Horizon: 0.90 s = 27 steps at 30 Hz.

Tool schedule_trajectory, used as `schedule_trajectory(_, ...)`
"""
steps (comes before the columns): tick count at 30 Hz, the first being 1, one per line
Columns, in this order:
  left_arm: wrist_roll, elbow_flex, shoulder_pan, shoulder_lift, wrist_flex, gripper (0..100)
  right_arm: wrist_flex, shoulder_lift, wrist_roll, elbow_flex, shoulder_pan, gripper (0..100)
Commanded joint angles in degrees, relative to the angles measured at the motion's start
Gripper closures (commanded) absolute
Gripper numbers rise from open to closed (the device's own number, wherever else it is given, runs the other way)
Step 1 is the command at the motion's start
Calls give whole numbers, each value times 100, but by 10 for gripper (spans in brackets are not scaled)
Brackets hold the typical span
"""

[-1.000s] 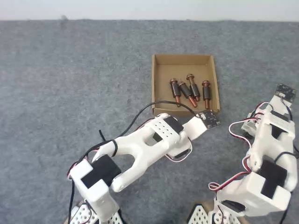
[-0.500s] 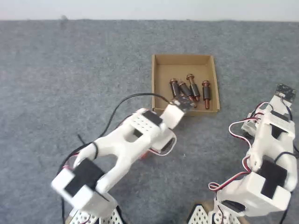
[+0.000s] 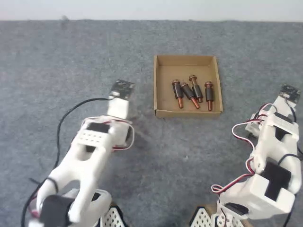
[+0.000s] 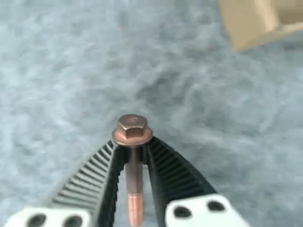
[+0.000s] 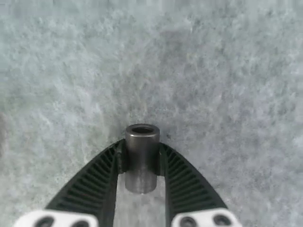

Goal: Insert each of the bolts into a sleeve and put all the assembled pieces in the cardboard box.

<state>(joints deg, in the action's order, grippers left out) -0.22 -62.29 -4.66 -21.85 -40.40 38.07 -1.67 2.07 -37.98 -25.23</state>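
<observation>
- Gripping a copper-coloured hex-head bolt (image 4: 132,130) by its shank, the left pincer (image 4: 133,144) hangs above the grey felt-covered table (image 3: 57,61).
- Beside it, the right pincer (image 5: 142,148) clamps a dark grey metal sleeve (image 5: 141,165).
- Farther off, a brown cardboard box (image 3: 162,94) holds four assembled pieces (image 3: 192,92).
- Open felt runs back to a pale wall (image 3: 142,9).

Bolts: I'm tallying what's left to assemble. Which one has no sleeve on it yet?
The bolt clamped in the left gripper: its copper shank is bare. The four bolts in the cardboard box each wear a dark sleeve.
</observation>
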Motion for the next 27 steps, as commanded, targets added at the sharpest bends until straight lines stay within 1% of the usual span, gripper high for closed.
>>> schedule_trajectory(1,53,-163,642,-774,220,990,-479,66,53,290,-57,992)
schedule_trajectory(5,53,-426,1301,-1011,686,990,-1297,84,44,413,-48,990)
schedule_trajectory(7,53,-523,1468,-1081,905,990,-1807,84,44,510,13,990)
schedule_trajectory(16,53,-567,1495,-1090,985,990,-5147,13,44,413,418,989)
schedule_trajectory(22,53,-567,1495,-1099,993,990,-6870,13,44,-413,1086,989)
schedule_trajectory(27,53,-549,1486,-1099,1020,989,-8497,13,44,-1169,1886,988)
